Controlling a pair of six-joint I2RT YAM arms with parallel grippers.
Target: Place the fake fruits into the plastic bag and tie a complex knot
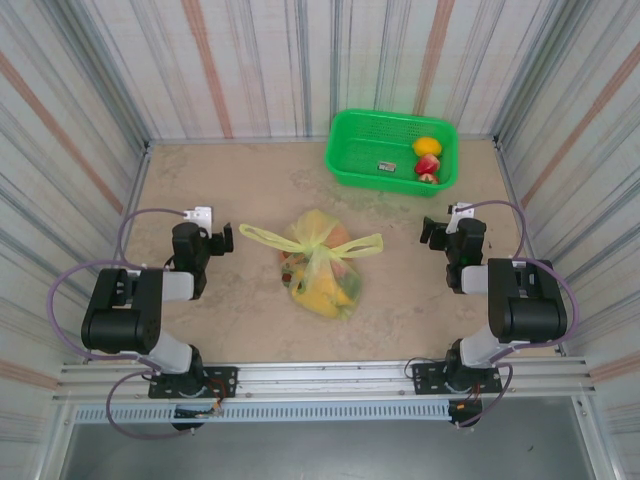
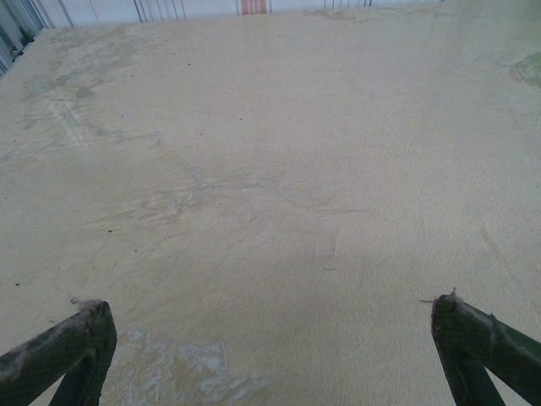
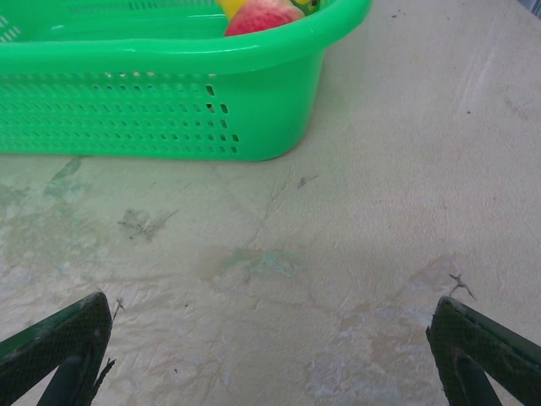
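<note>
Left gripper (image 2: 270, 315) is sitting wide open. In the left wrist view its two dark fingers (image 2: 74, 340) are standing far apart at the bottom corners, holding nothing, with only bare tan table (image 2: 270, 169) between them. In the top view it is hovering to the left of the bag, well apart from it.

Right gripper (image 3: 270, 320) is likewise spread wide and gripping nothing. Its fingers (image 3: 473, 338) are framing stained tabletop, and the green mesh basket (image 3: 169, 110) is lying ahead of them without touching.

Plastic bag (image 1: 322, 262) is lying mid-table between the two arms, free of both grippers. Its handles (image 1: 262, 238) are pulled together at the top, with their ends sticking out left and right. Fake fruits (image 1: 318, 292), yellow and orange-red, are showing through the film.

Basket is sitting at the far edge of the table, right of centre, with a yellow-orange fruit (image 1: 427, 147) and a red fruit (image 1: 428, 169) lying in its right end.
</note>
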